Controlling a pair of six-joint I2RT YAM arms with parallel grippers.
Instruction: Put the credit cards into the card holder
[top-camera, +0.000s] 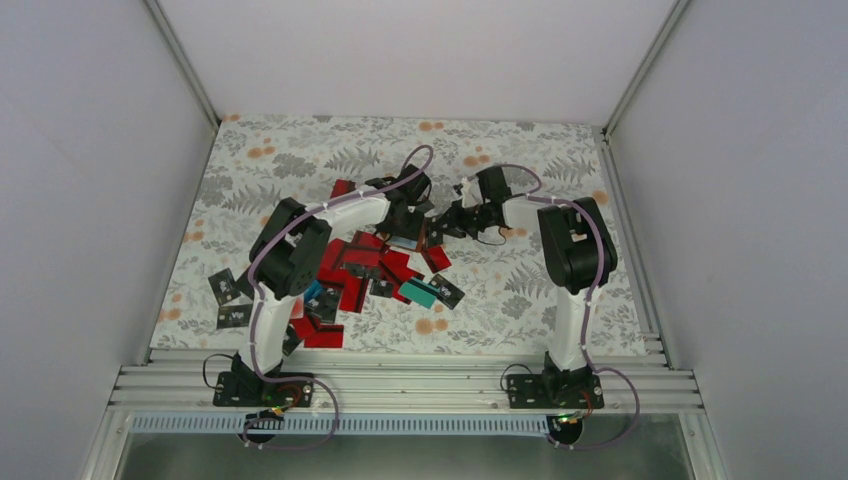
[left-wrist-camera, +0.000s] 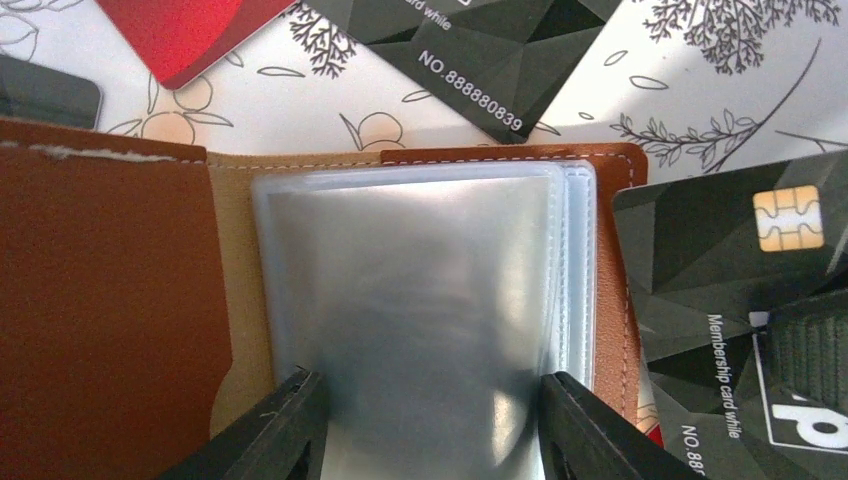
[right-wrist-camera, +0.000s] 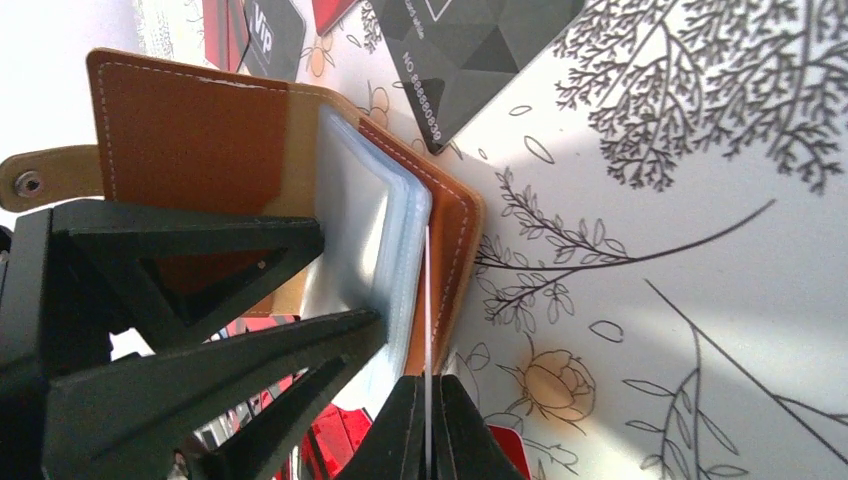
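White walls close in a flower-printed worktop (top-camera: 520, 160), where the credit cards (top-camera: 350, 265), mostly red and black, lie heaped and partly hidden under the left arm. Beyond the heap, the card holder (left-wrist-camera: 120, 300) lies opened on the cloth, its brown flap folded back and its clear pockets (left-wrist-camera: 410, 290) facing up. The left fingers (left-wrist-camera: 270, 435) stand apart, one on each side of the pocket stack. The right fingers (right-wrist-camera: 400, 440) are closed on a thin pale sheet (right-wrist-camera: 428, 300) seen edge-on at the pockets; whether it is a pocket leaf or a card cannot be told. A black chip card (left-wrist-camera: 720, 250) crowds the holder's edge, with a numbered black card (left-wrist-camera: 470, 50) and a red card (left-wrist-camera: 190, 30) just beyond.
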